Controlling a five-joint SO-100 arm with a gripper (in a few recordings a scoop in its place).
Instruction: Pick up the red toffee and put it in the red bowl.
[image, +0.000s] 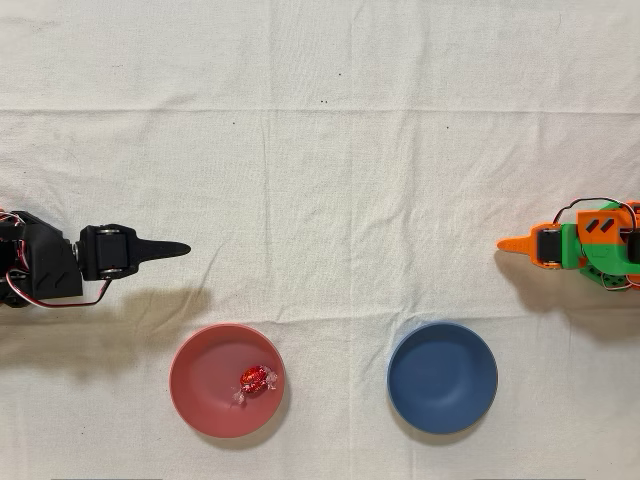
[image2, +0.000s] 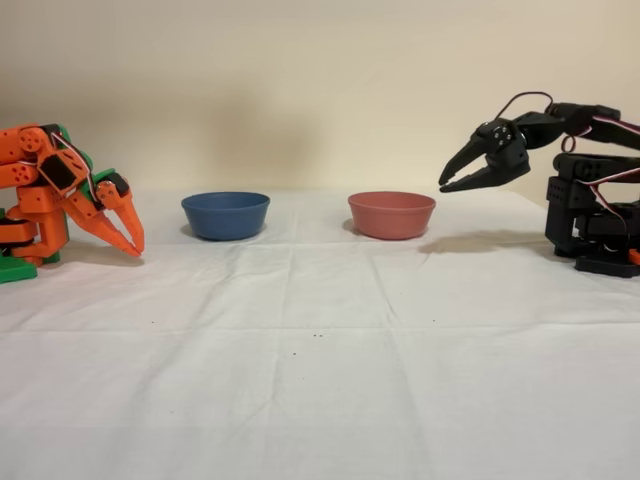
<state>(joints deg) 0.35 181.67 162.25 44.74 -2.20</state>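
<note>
The red toffee (image: 254, 380) lies inside the red bowl (image: 200, 380), right of the bowl's centre in the overhead view. From the side, the red bowl (image2: 391, 215) stands on the cloth and its wall hides the toffee. My black gripper (image: 183, 248) hovers above and to the left of the bowl in the overhead view, pointing right. In the fixed view the gripper (image2: 445, 186) hangs in the air to the right of the bowl, above its rim. Its fingertips meet and hold nothing.
A dark blue bowl (image: 442, 377) stands beside the red one, and appears as the blue bowl (image2: 225, 215) on the left in the fixed view. The idle orange arm (image: 575, 247) rests at the far side. A white creased cloth (image: 320, 150) covers the table.
</note>
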